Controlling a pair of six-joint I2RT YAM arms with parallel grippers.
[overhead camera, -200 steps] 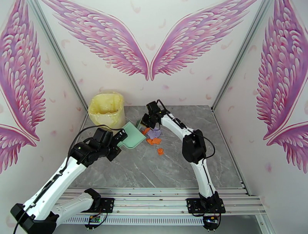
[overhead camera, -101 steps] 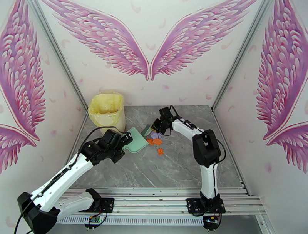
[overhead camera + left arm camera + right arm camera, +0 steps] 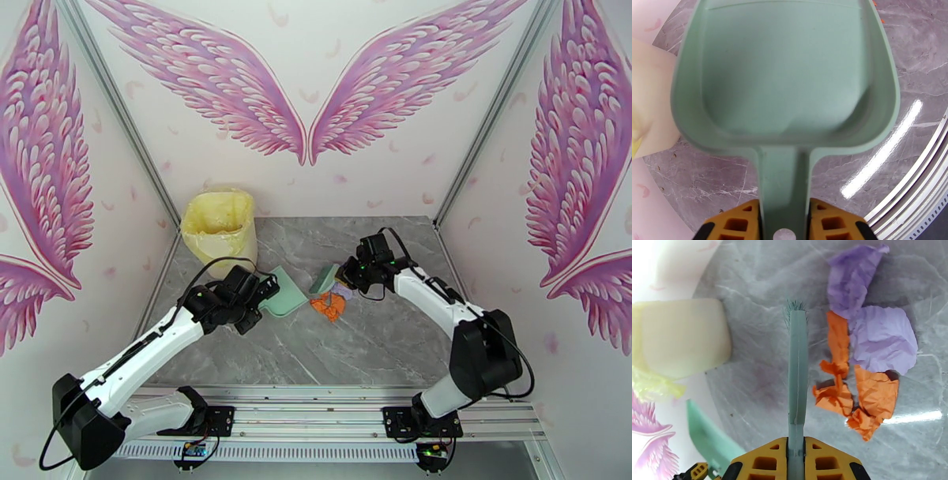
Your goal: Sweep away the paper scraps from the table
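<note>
Paper scraps (image 3: 330,305), orange and purple, lie bunched mid-way across the table (image 3: 355,347). To their left, the left gripper (image 3: 263,291) clamps a green dustpan (image 3: 286,295) by its handle. The right gripper (image 3: 345,273) pinches a brush (image 3: 324,279) just beside the heap.

This is a robot lab booth. White walls (image 3: 308,193) with pink wings (image 3: 221,79) box in a marble worktop (image 3: 379,347); two arms (image 3: 150,355) sit bolted to its rail (image 3: 316,410).

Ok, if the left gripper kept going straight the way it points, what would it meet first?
Probably the paper scraps: the left gripper holds the dustpan mouth-first toward that pile, though depth is unclear.
</note>
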